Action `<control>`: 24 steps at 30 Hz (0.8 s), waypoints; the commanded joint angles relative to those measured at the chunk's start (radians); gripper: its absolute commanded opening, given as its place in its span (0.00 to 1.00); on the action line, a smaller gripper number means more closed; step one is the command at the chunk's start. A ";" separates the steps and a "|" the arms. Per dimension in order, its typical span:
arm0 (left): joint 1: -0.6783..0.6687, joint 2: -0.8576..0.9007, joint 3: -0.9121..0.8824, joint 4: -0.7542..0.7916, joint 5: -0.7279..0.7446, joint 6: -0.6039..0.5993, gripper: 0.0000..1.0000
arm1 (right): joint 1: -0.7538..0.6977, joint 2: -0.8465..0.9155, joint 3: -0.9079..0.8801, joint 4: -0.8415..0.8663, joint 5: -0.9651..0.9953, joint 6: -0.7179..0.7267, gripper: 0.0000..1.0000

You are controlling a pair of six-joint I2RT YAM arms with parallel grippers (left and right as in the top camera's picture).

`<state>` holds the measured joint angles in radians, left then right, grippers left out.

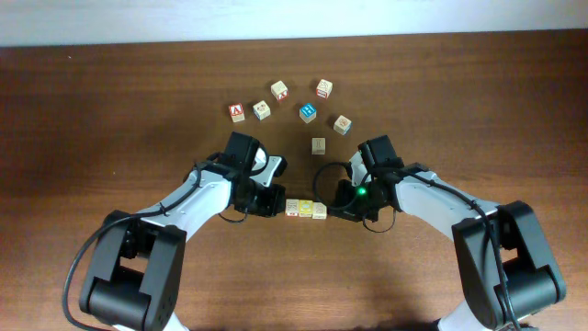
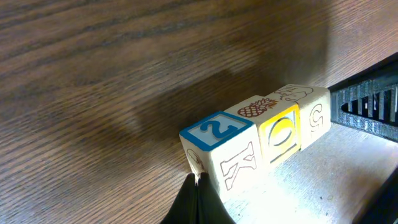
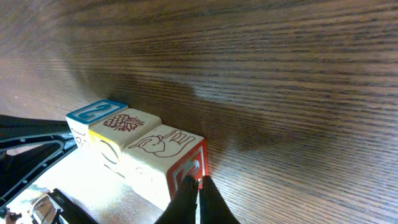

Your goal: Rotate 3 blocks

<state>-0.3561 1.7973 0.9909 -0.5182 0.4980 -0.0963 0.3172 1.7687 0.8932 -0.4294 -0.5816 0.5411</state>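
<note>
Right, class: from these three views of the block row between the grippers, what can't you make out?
- Overhead: print on the row of three blocks is too small to read.
- Left wrist: the left gripper hides part of the 2 block's end face.
- Right wrist: the right gripper hides part of the red end face.

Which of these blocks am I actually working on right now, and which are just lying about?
In the job:
- row of three blocks between the grippers
- left gripper, shut, at one end of the row
- right gripper, shut, at the other end

Lying about, farther back:
- red-A block
- blue-topped block
- five other loose blocks
</note>
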 commanded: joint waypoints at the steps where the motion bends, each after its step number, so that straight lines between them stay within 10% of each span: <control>1: -0.001 0.011 -0.006 0.005 0.023 0.023 0.00 | 0.004 0.008 -0.007 0.003 -0.010 -0.013 0.04; 24: -0.001 0.011 -0.006 0.037 -0.027 -0.067 0.00 | 0.029 -0.012 0.011 0.015 -0.032 -0.084 0.04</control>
<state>-0.3542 1.7973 0.9909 -0.4946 0.4664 -0.1429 0.3355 1.7683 0.8936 -0.4175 -0.5961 0.4675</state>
